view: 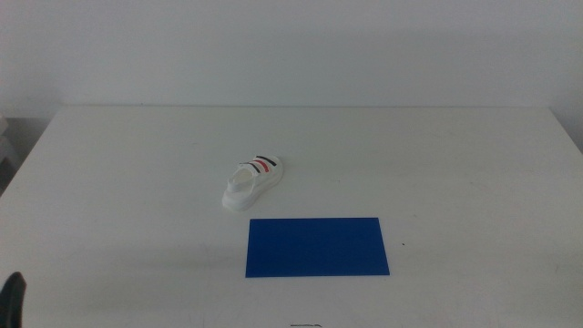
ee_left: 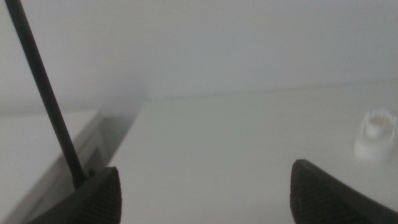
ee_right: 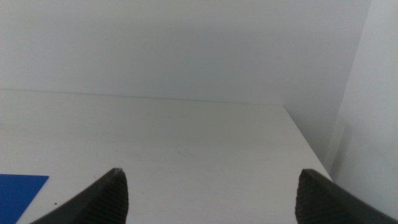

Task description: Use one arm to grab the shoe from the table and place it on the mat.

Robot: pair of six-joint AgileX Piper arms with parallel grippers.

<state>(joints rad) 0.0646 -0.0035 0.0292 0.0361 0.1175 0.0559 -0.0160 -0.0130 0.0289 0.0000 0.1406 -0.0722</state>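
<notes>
The white shoe point(view: 252, 182) with dark and red straps lies on the white table point(view: 437, 155), just behind the left end of the blue mat point(view: 316, 246). The shoe's heel end also shows in the left wrist view point(ee_left: 375, 135). My left gripper point(ee_left: 205, 196) is open and empty, low over the table's near left corner; only a dark tip of it point(view: 11, 296) shows in the middle view. My right gripper point(ee_right: 211, 196) is open and empty, low near the table's right side, out of the middle view. A corner of the mat shows in the right wrist view point(ee_right: 18, 193).
A black cable point(ee_left: 43, 93) runs past the left gripper. The table's left edge point(ee_left: 118, 143) and right edge point(ee_right: 308, 146) show, with a white wall behind.
</notes>
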